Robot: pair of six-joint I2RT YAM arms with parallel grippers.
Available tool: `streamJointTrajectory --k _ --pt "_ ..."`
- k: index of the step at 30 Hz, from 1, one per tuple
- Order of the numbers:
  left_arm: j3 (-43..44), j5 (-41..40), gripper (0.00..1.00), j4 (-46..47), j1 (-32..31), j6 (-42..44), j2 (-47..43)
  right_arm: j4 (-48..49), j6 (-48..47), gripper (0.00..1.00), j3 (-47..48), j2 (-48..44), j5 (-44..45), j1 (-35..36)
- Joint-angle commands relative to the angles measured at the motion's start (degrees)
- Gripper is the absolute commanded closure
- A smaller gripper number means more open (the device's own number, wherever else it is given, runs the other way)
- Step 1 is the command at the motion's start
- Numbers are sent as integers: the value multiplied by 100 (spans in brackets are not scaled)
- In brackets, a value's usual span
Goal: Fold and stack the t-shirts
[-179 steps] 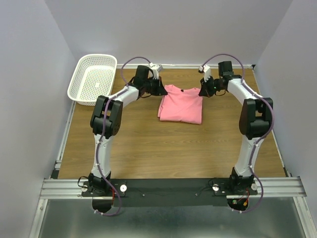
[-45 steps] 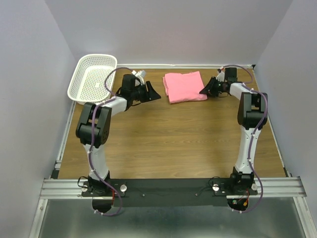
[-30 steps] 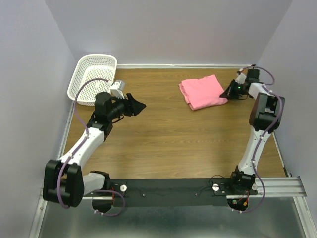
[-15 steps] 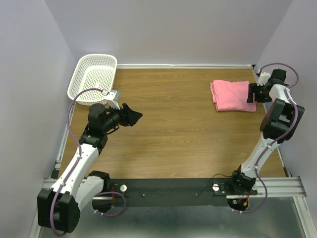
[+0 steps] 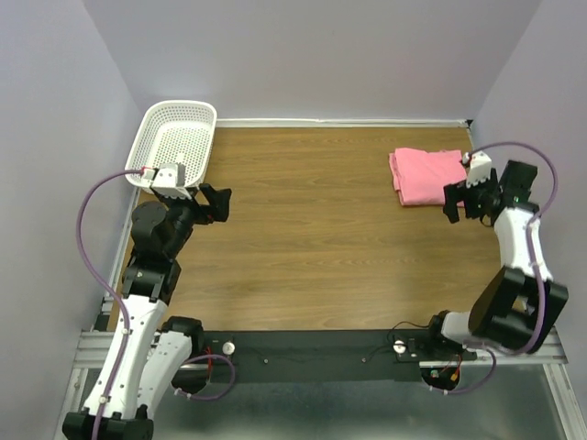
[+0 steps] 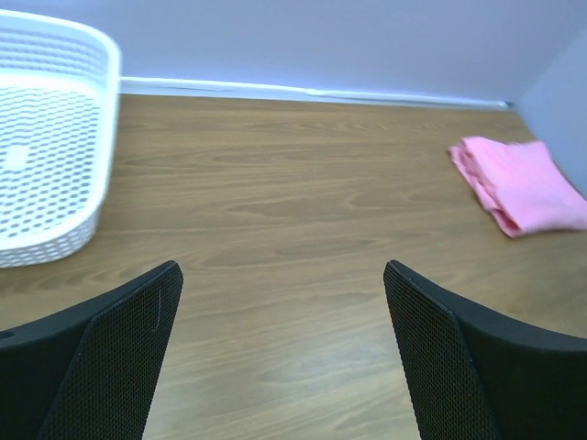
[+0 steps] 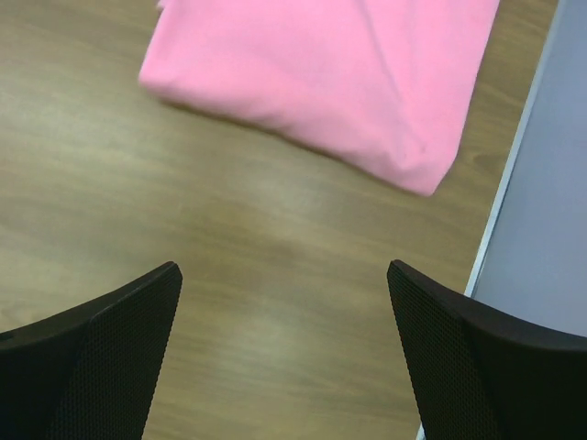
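From above, the folded pink soft-cloth t-shirt (image 5: 424, 176) lies flat on the brown wooden table (image 5: 312, 238) near its far right corner, just beyond the right gripper (image 5: 461, 203). The left gripper (image 5: 216, 203) hovers beside the white plastic mesh basket (image 5: 158, 119) at the far left. In the left wrist view, its black fingers (image 6: 119, 357) stand spread wide above bare wood and hold nothing, with the basket at left and the t-shirt far off at right. In the right wrist view, the jaws gape just as wide and empty, the t-shirt (image 7: 339, 73) lying ahead of them, untouched, beside the grey wall (image 7: 550, 229).
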Motion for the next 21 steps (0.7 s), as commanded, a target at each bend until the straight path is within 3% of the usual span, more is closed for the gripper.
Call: streamJointTrajectory --k 1,4,7,11,21 --pt "-104 -453 2 -209 589 12 -181 1513 794 0 -1552 -1692 299 -44" --pt "-131 196 2 -148 1291 107 213 2465 2105 0 -2116 -2862 1494 -150" --pt "18 183 2 -130 1418 274 426 2431 3485 0 -2205 -3619 1970 -141" --pt "28 -56 2 -113 1426 433 295 2028 4383 0 -2223 -4016 2305 -150" --pt "-183 111 2 -24 1417 407 48 1913 4428 0 -2099 -3683 3194 -150"
